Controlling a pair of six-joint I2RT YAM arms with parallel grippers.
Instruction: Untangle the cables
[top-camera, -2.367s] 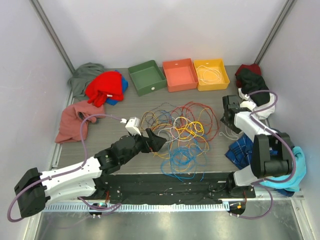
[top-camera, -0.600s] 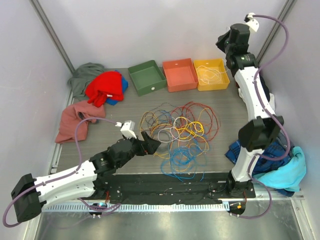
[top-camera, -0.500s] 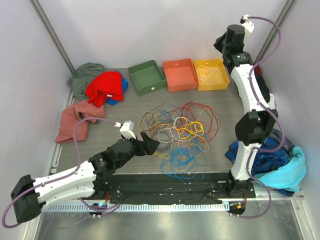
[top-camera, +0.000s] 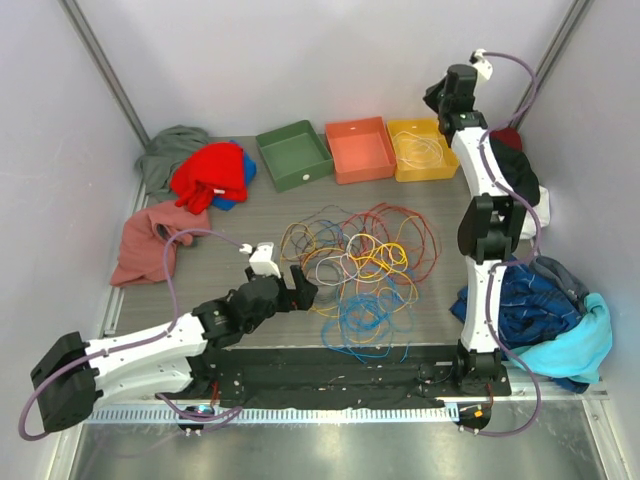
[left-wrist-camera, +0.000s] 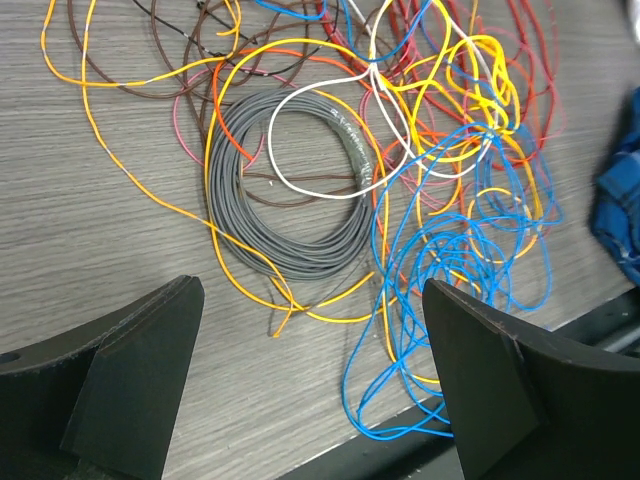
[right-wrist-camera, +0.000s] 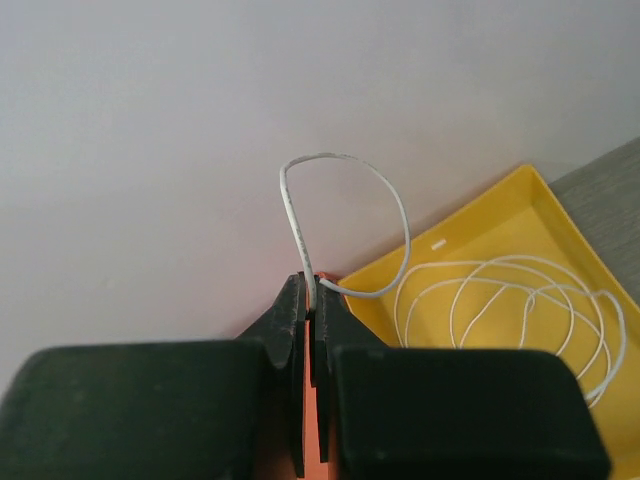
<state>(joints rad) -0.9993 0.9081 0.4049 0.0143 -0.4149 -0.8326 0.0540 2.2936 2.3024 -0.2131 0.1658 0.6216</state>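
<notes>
The cables (top-camera: 360, 265) lie in a loose tangle of yellow, orange, red, blue, white and brown loops mid-table. My left gripper (top-camera: 300, 285) hovers low at the tangle's left edge, open. In the left wrist view its gripper (left-wrist-camera: 308, 292) frames a grey coil (left-wrist-camera: 290, 190), a yellow cable and blue loops (left-wrist-camera: 440, 290), holding nothing. My right gripper (top-camera: 437, 100) is raised high beside the yellow bin (top-camera: 452, 150). In the right wrist view this gripper (right-wrist-camera: 311, 290) is shut on a white cable (right-wrist-camera: 345, 160) that arcs up and loops back down to the gripper, apart from the white coils in the yellow bin (right-wrist-camera: 470, 215).
A green bin (top-camera: 293, 153) and an orange bin (top-camera: 359, 148) stand left of the yellow one at the back. Red, grey and pink clothes (top-camera: 212, 172) are piled at the back left. Blue and teal clothes (top-camera: 530, 300) lie at the right, by the right arm's base.
The right arm rose from the table's right side to high beside the yellow bin, the white cable leaving the table with it. The left gripper shifted slightly at the tangle's edge.
</notes>
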